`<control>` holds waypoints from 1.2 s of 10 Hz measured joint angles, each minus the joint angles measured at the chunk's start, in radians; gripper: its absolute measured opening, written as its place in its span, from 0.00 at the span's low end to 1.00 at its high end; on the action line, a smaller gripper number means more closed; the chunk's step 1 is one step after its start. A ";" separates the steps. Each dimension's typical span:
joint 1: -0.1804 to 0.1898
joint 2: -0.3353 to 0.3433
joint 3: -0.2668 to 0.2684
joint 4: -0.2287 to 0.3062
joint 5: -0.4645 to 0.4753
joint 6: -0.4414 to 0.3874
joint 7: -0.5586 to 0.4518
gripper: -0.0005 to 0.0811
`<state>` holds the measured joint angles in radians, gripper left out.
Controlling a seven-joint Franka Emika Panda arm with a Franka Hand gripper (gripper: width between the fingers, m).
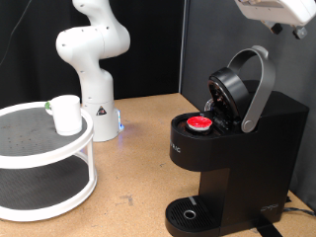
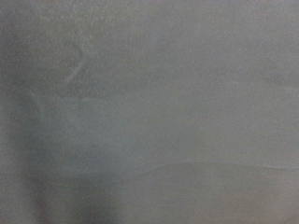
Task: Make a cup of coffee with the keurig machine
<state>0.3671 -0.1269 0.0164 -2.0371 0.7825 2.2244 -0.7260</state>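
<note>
Gripper partly seen; boxy black keurig machine (image 1: pixel 237 138) gapes, cylindrical white cup (image 1: pixel 66 114) apart.

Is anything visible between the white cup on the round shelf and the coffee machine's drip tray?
Nothing visible does. The plain white cylindrical cup stands on the white two-tier round shelf; only bare brown tabletop lies between it and the black boxy keurig machine's round drip tray, which holds nothing.

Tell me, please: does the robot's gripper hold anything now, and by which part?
It holds nothing. The gripper is partly cut off at the exterior view's top right corner, its fingertips seen; the wrist view shows only grey blur.
</note>
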 joint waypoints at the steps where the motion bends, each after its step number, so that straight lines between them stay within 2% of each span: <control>1: 0.000 0.006 0.001 0.000 -0.009 0.000 0.005 0.75; 2: 0.000 0.013 0.002 0.000 -0.020 0.000 0.011 0.58; 3: -0.001 0.021 0.001 -0.001 -0.029 0.000 0.012 0.58; 4: -0.002 0.027 0.001 -0.002 -0.040 0.000 0.012 0.37; 5: -0.003 0.028 -0.001 -0.005 -0.059 0.000 0.012 0.37; 6: -0.006 0.029 -0.004 -0.008 -0.078 0.000 0.012 0.13; 7: -0.008 0.029 -0.007 -0.011 -0.087 0.000 0.012 0.13; 8: -0.013 0.029 -0.010 -0.013 -0.091 0.000 0.010 0.02; 12: -0.033 0.028 -0.029 -0.013 -0.105 -0.024 -0.021 0.01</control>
<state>0.3345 -0.0986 -0.0128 -2.0501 0.6770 2.2005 -0.7472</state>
